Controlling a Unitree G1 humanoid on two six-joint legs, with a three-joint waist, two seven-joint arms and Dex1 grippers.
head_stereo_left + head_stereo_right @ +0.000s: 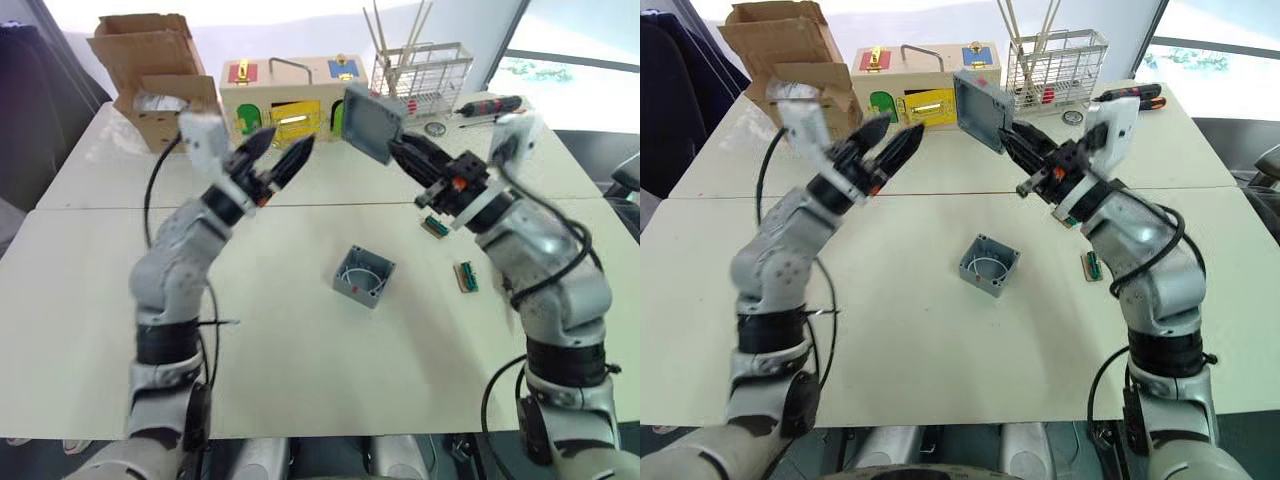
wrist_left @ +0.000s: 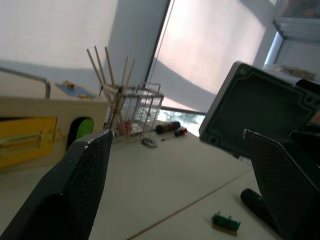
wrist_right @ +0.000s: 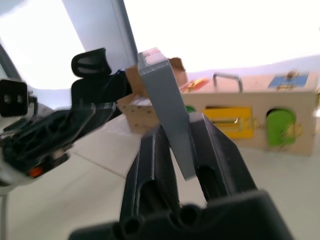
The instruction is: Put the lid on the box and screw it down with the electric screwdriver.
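The lid (image 1: 372, 122), a flat grey square, is held up on edge above the back half of the table with my right gripper (image 1: 393, 148) shut on its lower edge; the right wrist view shows the lid (image 3: 167, 110) pinched between both fingers. My left gripper (image 1: 288, 142) hovers open just left of the lid at the same height, nothing between its fingers, and the lid (image 2: 255, 112) shows its inner face to that wrist. The box (image 1: 362, 275) sits open-side up on the table, in front of and below both grippers. The electric screwdriver shows only its end, in the left wrist view.
Along the table's back stand a cardboard box (image 1: 150, 70), a wooden box with coloured doors (image 1: 290, 100) and a wire rack (image 1: 425, 70). Slim hand screwdrivers (image 1: 490, 105) lie at the back right. Two small green parts (image 1: 435, 225) (image 1: 466, 277) lie right of the box.
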